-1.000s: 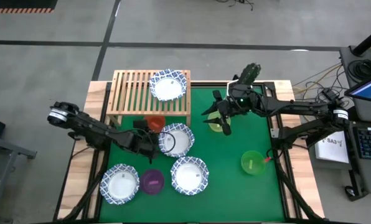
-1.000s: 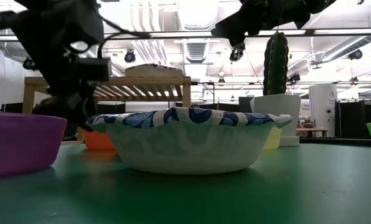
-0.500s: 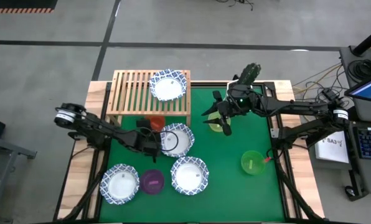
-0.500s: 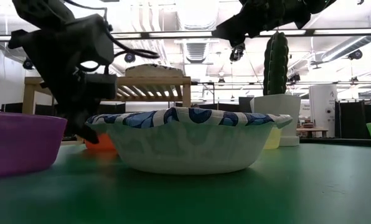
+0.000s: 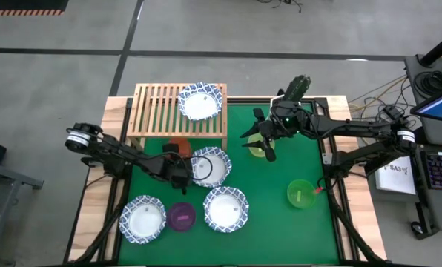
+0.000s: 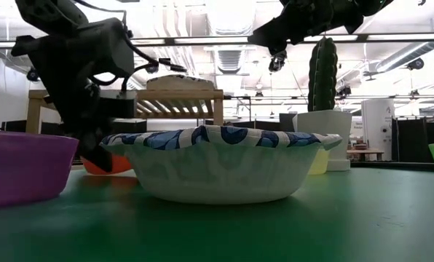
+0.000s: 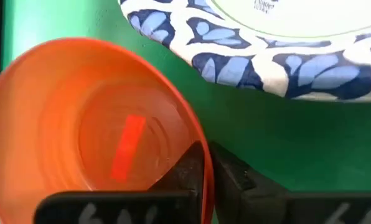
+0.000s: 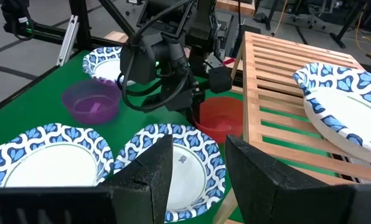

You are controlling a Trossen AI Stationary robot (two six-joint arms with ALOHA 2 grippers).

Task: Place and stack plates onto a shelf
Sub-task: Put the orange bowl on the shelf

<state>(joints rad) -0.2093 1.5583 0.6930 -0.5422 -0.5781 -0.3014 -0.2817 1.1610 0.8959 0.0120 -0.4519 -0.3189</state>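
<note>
Left hand [image 7: 205, 180] clamped on the red dish [image 7: 92, 118] rim, beside a blue-rimmed plate [image 5: 210, 166]; right hand [image 8: 195, 171] apart.

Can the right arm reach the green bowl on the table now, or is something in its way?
Probably yes. The right gripper is open and empty, and the green bowl sits alone on that arm's side with bare table around it.

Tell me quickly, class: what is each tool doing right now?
Left tool: shut on the rim of the red dish.
Right tool: open, holding nothing.
</note>
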